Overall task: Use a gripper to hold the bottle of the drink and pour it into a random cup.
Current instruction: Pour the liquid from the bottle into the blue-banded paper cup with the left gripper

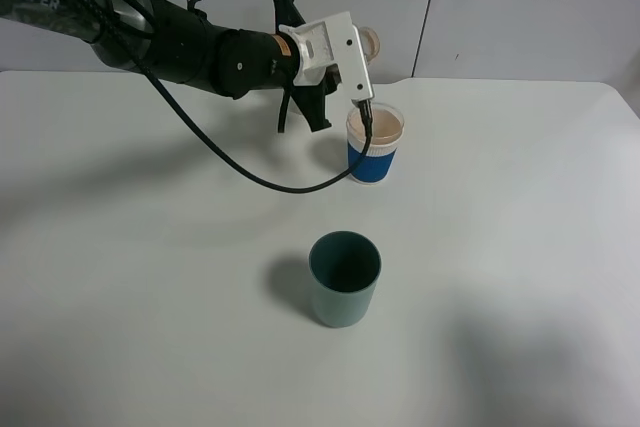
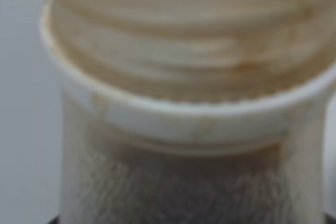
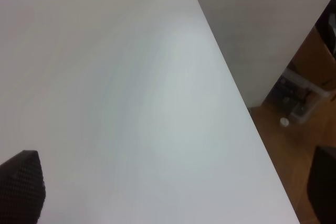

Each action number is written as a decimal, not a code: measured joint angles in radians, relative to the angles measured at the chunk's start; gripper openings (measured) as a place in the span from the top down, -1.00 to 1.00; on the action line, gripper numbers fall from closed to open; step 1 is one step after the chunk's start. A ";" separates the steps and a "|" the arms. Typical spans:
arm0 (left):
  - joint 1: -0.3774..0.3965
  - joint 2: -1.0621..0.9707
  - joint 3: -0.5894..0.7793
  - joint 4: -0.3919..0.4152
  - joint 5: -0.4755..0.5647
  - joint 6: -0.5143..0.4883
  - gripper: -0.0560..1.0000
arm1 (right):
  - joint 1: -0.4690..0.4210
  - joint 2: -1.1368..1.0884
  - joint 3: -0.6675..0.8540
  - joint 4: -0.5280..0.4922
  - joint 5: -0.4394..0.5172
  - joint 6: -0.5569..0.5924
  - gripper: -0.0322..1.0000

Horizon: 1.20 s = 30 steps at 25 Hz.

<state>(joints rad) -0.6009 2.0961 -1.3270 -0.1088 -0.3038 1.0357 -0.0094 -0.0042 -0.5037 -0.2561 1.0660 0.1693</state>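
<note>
My left gripper (image 1: 345, 52), a white blocky jaw piece on the black arm, hangs just above and behind the cup (image 1: 374, 149). It is shut on the bottle of the drink (image 1: 371, 43), which it holds tipped; only a rounded pale end shows past the jaw. The left wrist view is filled by the bottle's threaded neck (image 2: 184, 51), stained brown, with its white collar below. The cup has a blue sleeve under a white band and holds light brown drink. Two dark fingertips (image 3: 22, 190) of my right gripper (image 3: 173, 192) stand far apart over bare table.
A dark teal cup (image 1: 345, 277) stands nearer the front, well apart from the blue-sleeved cup. A black cable (image 1: 250, 172) loops down from the left arm to just in front of that cup. The white table's right edge (image 3: 231, 87) drops to a wooden floor.
</note>
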 joint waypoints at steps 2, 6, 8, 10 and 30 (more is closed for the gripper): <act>0.000 0.000 0.000 0.001 0.000 0.008 0.23 | 0.000 0.000 0.000 0.000 0.000 0.000 -1.00; 0.000 0.000 0.000 0.001 0.002 0.011 0.23 | 0.000 0.000 0.000 0.000 0.000 0.000 -1.00; 0.004 0.000 0.000 0.001 0.011 0.012 0.23 | 0.000 0.000 0.000 0.000 0.000 0.000 -1.00; 0.010 0.000 0.000 0.004 0.030 0.012 0.23 | 0.000 0.000 0.000 0.000 0.000 0.000 -1.00; 0.045 0.049 0.000 0.056 0.068 0.107 0.23 | 0.000 0.000 0.000 0.000 0.000 0.000 -1.00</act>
<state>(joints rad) -0.5560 2.1455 -1.3270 -0.0529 -0.2359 1.1430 -0.0094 -0.0042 -0.5037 -0.2561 1.0660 0.1693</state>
